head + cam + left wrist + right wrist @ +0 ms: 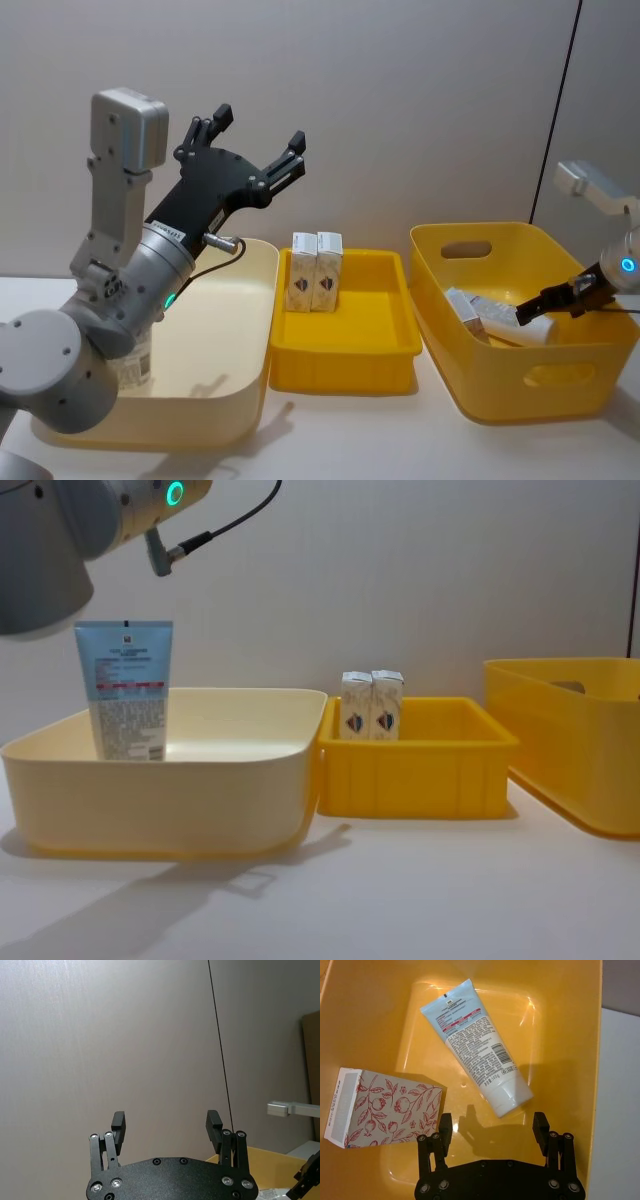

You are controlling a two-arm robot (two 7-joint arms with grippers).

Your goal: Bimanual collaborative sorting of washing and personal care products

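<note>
A light-blue tube [125, 690] stands upright in the cream bin [200, 780], mostly hidden behind my left arm in the head view. Two white gable-topped cartons [316, 270] stand side by side at the back of the small yellow tray [345, 350]. In the large yellow bin [500, 390], another light-blue tube [477, 1060] lies flat beside a white carton with a red floral print [385, 1107]. My right gripper [492, 1127] hangs open well above that bin's floor, near the tube's cap end, holding nothing. My left gripper [256, 130] is raised high over the cream bin, open and empty.
The three containers stand in a row on the white table [400, 900], cream bin left, small tray middle, large bin [570, 740] right. A grey wall stands close behind them. Bare table lies in front of the containers.
</note>
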